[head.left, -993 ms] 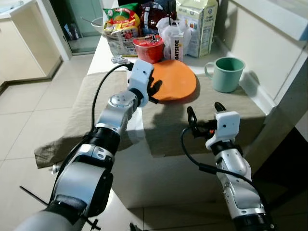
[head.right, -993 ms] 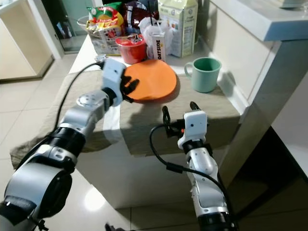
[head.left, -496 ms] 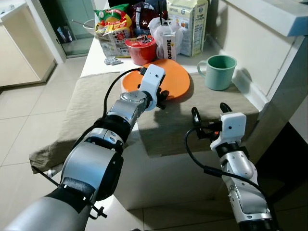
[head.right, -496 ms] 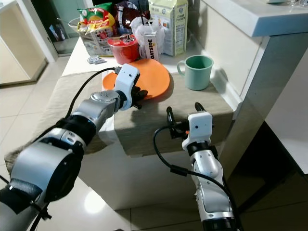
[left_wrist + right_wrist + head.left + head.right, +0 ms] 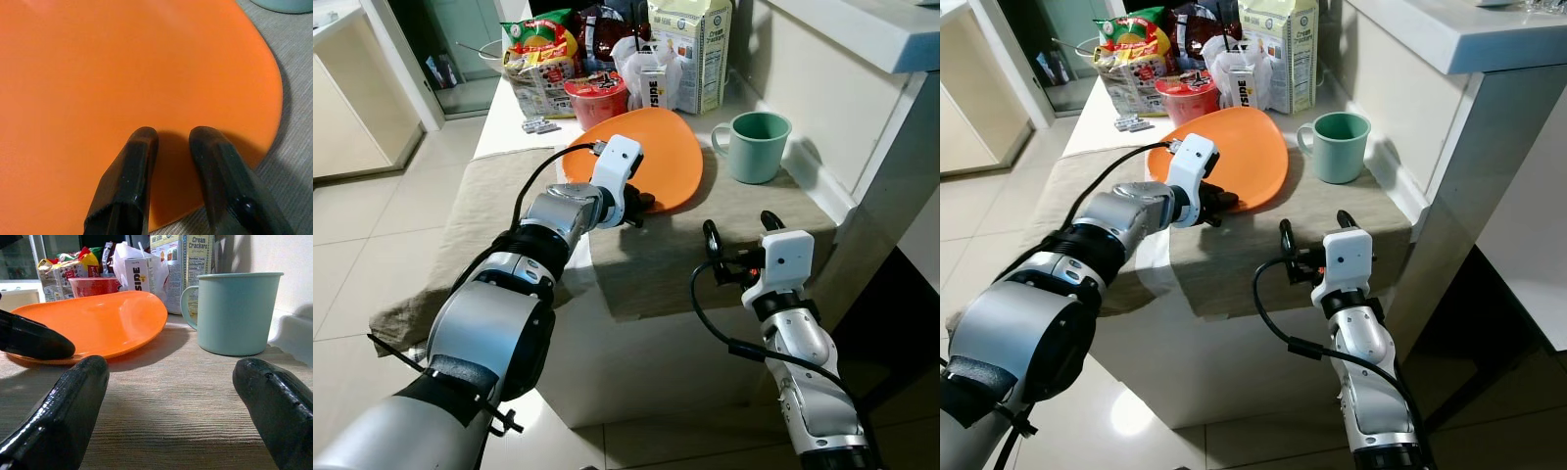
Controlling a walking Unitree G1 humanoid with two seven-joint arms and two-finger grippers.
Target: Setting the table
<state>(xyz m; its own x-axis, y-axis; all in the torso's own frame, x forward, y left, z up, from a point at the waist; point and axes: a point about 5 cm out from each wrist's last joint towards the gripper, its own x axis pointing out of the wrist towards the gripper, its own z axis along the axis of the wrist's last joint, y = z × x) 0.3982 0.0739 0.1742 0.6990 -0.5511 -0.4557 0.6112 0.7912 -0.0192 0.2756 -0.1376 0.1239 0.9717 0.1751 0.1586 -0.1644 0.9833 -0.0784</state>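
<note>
Plate (image 5: 646, 157): orange, now tilted with its far edge raised off the cloth (image 5: 705, 250); half a second ago it lay flat. Left gripper (image 5: 634, 204): pressing on the plate's near rim, both fingers (image 5: 128, 181) above the surface; it has pulled back slightly toward the robot. Right gripper (image 5: 742, 227): unchanged at the table's near edge, fingers spread wide, holding nothing, at 5 o'clock from the plate. Cup (image 5: 755, 145): green, upright, just beside the plate at 3 o'clock, interior not readable. Beyond the plate, at 12 o'clock: red bowl (image 5: 595, 98), small carton (image 5: 654, 88), cracker box (image 5: 690, 49), snack bags (image 5: 536, 59), crowded close together. Small packets (image 5: 540, 125) at 10 o'clock on the bare tabletop.
</note>
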